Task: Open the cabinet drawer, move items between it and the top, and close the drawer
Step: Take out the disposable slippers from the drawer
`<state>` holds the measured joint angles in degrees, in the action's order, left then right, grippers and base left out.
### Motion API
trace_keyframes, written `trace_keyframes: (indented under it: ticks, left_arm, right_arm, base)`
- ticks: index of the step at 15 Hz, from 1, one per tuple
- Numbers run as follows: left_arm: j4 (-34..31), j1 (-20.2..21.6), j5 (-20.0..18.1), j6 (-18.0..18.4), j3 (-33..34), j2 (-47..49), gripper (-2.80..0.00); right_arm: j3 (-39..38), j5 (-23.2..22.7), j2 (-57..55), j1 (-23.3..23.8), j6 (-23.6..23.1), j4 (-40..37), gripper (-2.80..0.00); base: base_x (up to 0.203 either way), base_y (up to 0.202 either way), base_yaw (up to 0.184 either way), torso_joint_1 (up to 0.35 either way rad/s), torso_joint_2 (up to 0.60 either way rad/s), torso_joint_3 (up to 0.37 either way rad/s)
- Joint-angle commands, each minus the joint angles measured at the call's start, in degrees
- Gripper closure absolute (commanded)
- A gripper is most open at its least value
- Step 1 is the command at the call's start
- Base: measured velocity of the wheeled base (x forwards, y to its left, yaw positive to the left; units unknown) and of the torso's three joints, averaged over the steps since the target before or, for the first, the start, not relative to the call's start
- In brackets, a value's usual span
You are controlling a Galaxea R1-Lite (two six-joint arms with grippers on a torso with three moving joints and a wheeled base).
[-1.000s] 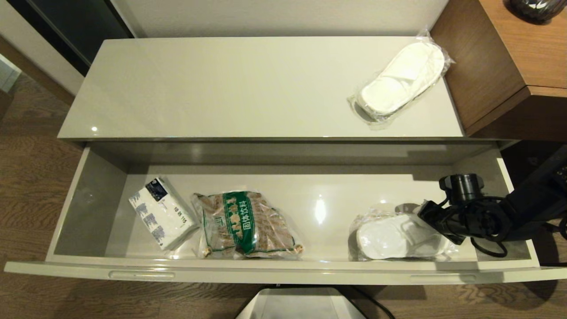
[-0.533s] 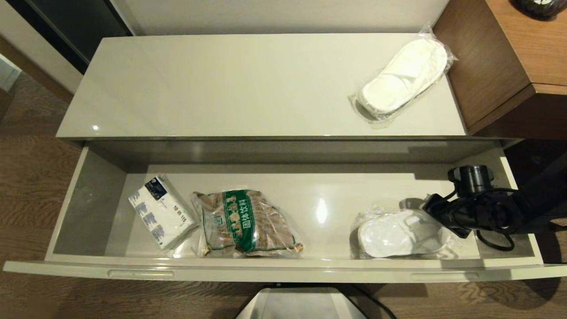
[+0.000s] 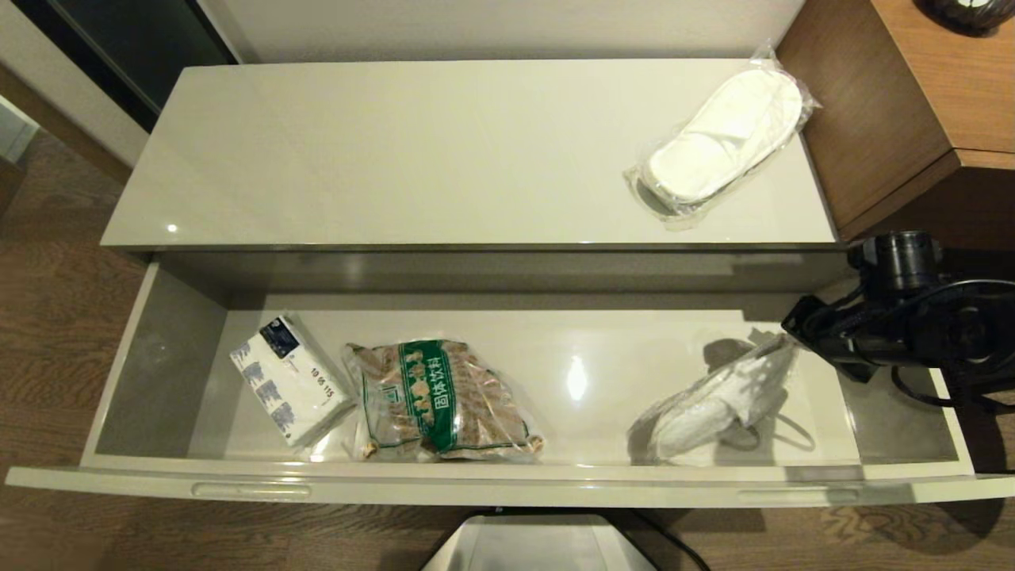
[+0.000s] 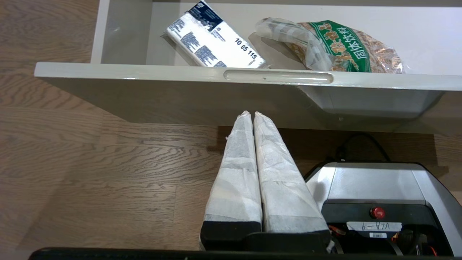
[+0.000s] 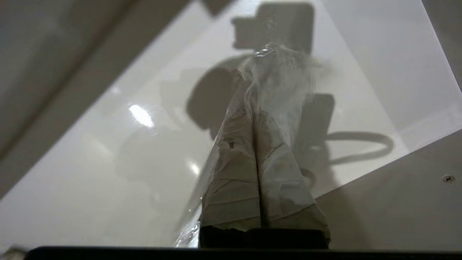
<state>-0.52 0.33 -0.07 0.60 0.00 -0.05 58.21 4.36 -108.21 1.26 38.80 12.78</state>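
Because the right pincer [image 3: 793, 339] is clenched on the bag's edge, the bagged slipper [image 3: 718, 404] hangs tilted inside the open cabinet drawer [image 3: 507, 480], probably bound for the top [image 3: 412, 151]; the left pincer [image 4: 252, 117] rests closed, parked below.

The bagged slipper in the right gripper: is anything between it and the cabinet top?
Nothing visible. The right gripper holds the bagged slipper tilted in the open drawer; the top has bare surface beside the other slipper.
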Motion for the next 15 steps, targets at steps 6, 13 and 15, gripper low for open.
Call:
trace_keyframes:
  ticks: [6,13,15]
  left_arm:
    - [0.0,0.02,-0.01,0.02,0.0,0.05,0.0]
    - [0.0,0.03,-0.01,0.02,0.0,0.03,0.0]
    - [0.0,0.02,-0.01,0.02,0.0,-0.04,0.0]
  right_arm:
    - [5.76,0.3,13.03,-3.46,1.03,-17.37,0.0]
    - [6.06,0.43,17.44,-3.54,2.39,-26.37,0.0]
    - [6.95,0.47,19.39,-3.81,2.33,-28.41,0.0]
  base:
    - [0.0,0.0,0.0,0.0,0.0,0.0]
    - [0.0,0.0,0.0,0.0,0.0,0.0]
    - [0.0,0.0,0.0,0.0,0.0,0.0]
